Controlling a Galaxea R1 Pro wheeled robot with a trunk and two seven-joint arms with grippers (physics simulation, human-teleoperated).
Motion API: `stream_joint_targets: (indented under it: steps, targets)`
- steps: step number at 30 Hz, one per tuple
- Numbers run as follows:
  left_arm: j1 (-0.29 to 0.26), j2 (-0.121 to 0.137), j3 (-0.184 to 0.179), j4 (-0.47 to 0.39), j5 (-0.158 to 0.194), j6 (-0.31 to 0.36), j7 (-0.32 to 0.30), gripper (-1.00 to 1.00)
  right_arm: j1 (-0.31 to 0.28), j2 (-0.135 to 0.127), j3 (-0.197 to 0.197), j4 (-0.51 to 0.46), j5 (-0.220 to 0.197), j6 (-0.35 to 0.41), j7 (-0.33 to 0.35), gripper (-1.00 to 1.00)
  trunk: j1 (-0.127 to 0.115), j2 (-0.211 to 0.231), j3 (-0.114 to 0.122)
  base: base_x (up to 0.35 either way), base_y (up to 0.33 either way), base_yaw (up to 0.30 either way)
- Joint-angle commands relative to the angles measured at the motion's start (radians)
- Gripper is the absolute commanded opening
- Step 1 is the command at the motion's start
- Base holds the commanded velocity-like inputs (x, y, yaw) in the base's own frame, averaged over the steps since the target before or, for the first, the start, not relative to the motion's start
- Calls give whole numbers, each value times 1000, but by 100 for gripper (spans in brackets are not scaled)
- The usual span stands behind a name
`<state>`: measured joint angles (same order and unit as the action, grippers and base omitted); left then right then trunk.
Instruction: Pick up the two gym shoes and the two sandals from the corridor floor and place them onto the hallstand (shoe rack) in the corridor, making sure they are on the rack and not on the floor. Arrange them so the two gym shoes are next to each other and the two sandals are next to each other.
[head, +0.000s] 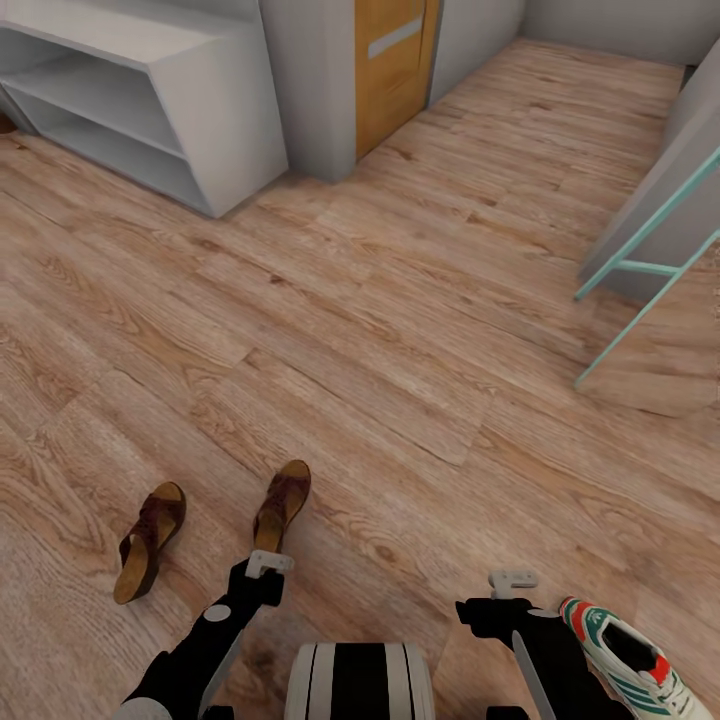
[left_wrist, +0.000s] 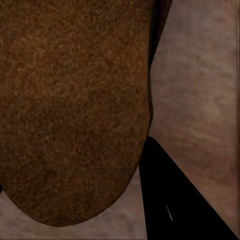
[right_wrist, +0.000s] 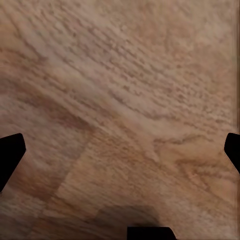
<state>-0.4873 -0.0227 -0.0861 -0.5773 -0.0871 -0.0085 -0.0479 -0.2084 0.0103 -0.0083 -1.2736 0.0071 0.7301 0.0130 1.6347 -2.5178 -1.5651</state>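
Two dark brown sandals lie on the wooden floor in the head view. One sandal (head: 150, 540) rests to the left, partly on its side. The other sandal (head: 282, 505) has its heel at my left gripper (head: 268, 565). In the left wrist view this sandal's tan-brown insole (left_wrist: 75, 110) is very close, and a black finger (left_wrist: 175, 200) presses against its edge. The gripper is shut across the heel. A white gym shoe (head: 625, 660) with green stripes and red patches lies beside my right gripper (head: 512, 580), which hangs open over bare floor (right_wrist: 120, 100). The white hallstand (head: 150, 100) stands at the far left.
A teal frame leans in from the right. An orange door (head: 395, 60) and grey wall corner (head: 310, 90) stand behind the hallstand. Open wooden floor stretches between me and the hallstand.
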Motion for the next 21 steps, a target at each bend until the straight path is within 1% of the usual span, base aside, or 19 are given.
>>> stream_joint_targets:
  steps: [1, 4, 5, 8, 9, 10, 11, 13, 14, 16, 18, 21]
  targets:
    - [0, 0, 2, -11, -12, 9, -3, -100, 0, 0, 0, -1, 1, 5, 2, 100, -1, 0, 3, 0, 0, 0]
    - [0, 0, 2, -65, -10, 51, -3, -100, 0, 0, 1, -1, 2, 5, 1, 100, -2, 1, 15, 0, 0, 0]
    - [-1, -1, 3, -127, -9, 98, -3, -100, 0, 0, 2, -1, 2, 5, 2, 100, -2, 1, 19, 0, 0, 0]
    - [-3, -2, 3, -184, -9, 150, -3, -100, 0, 0, 2, -1, 2, 5, 1, 100, -4, 2, 30, 0, 0, 0]
    - [-3, -4, 2, -223, -8, 185, -3, -100, 0, 0, 3, -1, 2, 5, 2, 100, -4, 2, 34, 0, 0, 0]
    - [-3, -9, 1, -332, -7, 291, -3, -100, 0, 0, 1, -1, 2, 5, 2, 100, -5, 2, 38, 0, 0, 0]
    - [-3, -12, 0, -378, -7, 332, -4, -100, 0, 0, 1, -2, 2, 5, 2, 100, -5, 2, 42, 0, 0, 0]
    - [-3, -17, 0, -424, -7, 370, -4, -100, 0, 0, 1, -4, 2, 5, 2, 100, -6, 3, 50, 0, 0, 0]
    - [-3, -22, -1, -468, -7, 401, -5, -100, 0, 0, 1, -13, 2, 5, 2, 100, -6, 3, 54, 0, 0, 0]
    - [3, -30, -6, -471, 0, 400, -4, -100, 9, 2, 3, -9, 4, 9, 5, 100, -7, 3, 54, 0, 0, 0]
    - [3, -30, -6, -471, 0, 400, -4, -100, 9, 2, 3, -7, 4, 9, 6, 100, -7, 3, 54, 0, 0, 0]
    - [8, -43, -6, -475, 0, 401, -4, -100, 9, 3, 3, -5, 4, 8, 9, 100, -7, 3, 54, 0, 0, 0]
